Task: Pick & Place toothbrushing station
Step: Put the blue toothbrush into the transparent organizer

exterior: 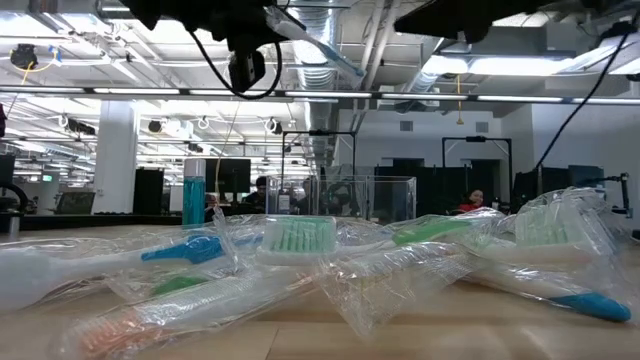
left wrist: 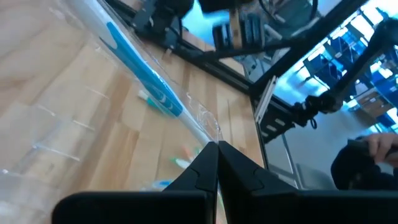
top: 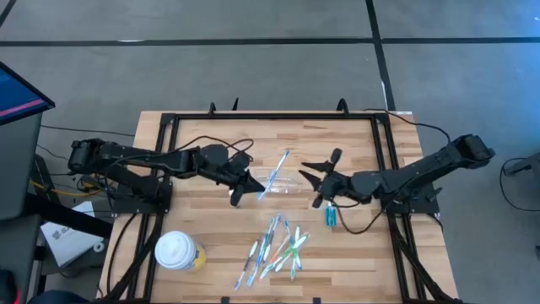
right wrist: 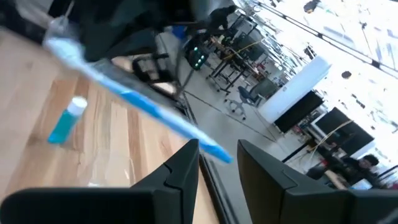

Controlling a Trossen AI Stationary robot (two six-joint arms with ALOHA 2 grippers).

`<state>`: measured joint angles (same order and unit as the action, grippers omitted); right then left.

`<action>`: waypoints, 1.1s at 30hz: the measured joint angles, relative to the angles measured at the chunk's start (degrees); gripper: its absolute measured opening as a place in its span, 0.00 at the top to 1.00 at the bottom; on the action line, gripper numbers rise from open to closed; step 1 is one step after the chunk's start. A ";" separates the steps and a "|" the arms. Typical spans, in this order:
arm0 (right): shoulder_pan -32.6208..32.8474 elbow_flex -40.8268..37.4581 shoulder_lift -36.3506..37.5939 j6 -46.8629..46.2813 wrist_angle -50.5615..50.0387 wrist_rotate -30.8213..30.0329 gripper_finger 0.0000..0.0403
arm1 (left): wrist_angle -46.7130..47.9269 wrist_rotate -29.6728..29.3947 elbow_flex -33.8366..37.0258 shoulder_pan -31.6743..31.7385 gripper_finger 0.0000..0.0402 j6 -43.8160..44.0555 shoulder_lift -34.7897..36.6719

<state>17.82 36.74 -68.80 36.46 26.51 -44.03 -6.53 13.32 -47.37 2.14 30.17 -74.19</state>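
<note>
My left gripper point(top: 251, 191) is shut on a blue-and-white toothbrush in a clear wrapper point(top: 274, 173), held above the table's middle. In the low view the toothbrush point(exterior: 315, 45) shows high up. The clear plastic holder point(top: 287, 182) stands on the wood under the toothbrush and also shows in the low view point(exterior: 365, 198). My right gripper point(top: 314, 181) is open just right of the holder and touches nothing. In the right wrist view the wrapped toothbrush point(right wrist: 143, 102) passes beyond my right gripper's fingertips point(right wrist: 217, 152). My left gripper pinches the wrapped toothbrush by its near end point(left wrist: 208, 138) between its two shut fingers. The fingers come from the table's left, roughly across the toothbrush. The toothbrush is lifted clear and runs on from the fingertips, slanting toward the far right over the holder.
A heap of several wrapped toothbrushes point(top: 274, 249) lies near the front edge and fills the low view's foreground point(exterior: 300, 260). A small teal tube point(top: 331, 216) lies by my right gripper. A yellow cup with a white lid point(top: 179, 252) stands at the front left. A black frame point(top: 270, 116) borders the table.
</note>
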 joint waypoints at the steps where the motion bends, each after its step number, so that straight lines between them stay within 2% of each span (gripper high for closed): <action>1: 0.00 0.57 -0.99 0.92 -0.03 0.00 0.75 | -0.15 0.43 0.00 0.56 1.00 0.05 0.00; 11: 0.15 6.12 -10.08 6.30 0.14 -2.33 0.73 | -0.83 1.82 0.00 2.13 1.00 0.70 0.00; 22: 0.50 12.60 -18.49 13.62 0.29 -3.64 0.52 | -1.01 2.59 0.00 2.13 1.00 0.72 0.00; 26: 0.53 14.94 -21.13 15.68 0.07 -4.31 0.52 | -1.17 2.60 0.00 2.13 1.00 0.72 0.00; 33: 0.52 18.05 -26.38 20.14 -0.07 -5.78 0.59 | -1.33 2.61 0.00 2.13 1.00 0.72 0.00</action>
<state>18.35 54.79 -95.18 56.60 26.44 -49.81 -7.86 15.93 -47.37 4.27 30.89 -74.19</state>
